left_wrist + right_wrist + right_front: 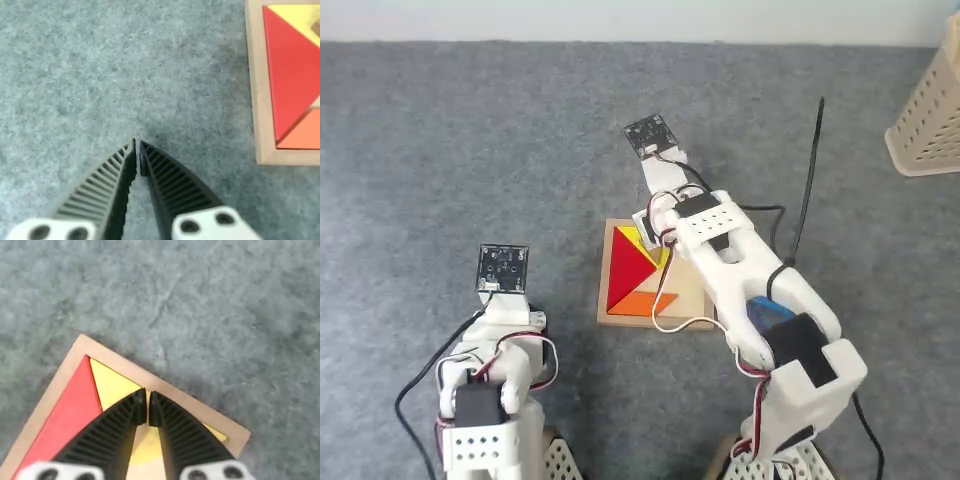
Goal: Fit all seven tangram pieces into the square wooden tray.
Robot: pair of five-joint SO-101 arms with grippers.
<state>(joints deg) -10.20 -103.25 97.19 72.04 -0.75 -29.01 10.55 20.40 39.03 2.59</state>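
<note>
The square wooden tray (692, 292) lies on the grey carpet in the middle. In it sit a large red triangle (625, 270), a yellow triangle (642, 243) at its far side and an orange piece (645, 303) at its near side. Part of the tray floor on the right is bare wood. My right gripper (148, 407) is shut, its tips just above the yellow triangle (112, 382) by the tray's far rim (187, 401), beside the red triangle (65, 415). My left gripper (137, 147) is shut over bare carpet, left of the tray rim (255, 90).
A beige perforated basket (930, 110) stands at the back right. A thin black cable (808, 180) rises beside the right arm (750, 290), which reaches over the tray's right half. The left arm (495, 380) stands at the near left.
</note>
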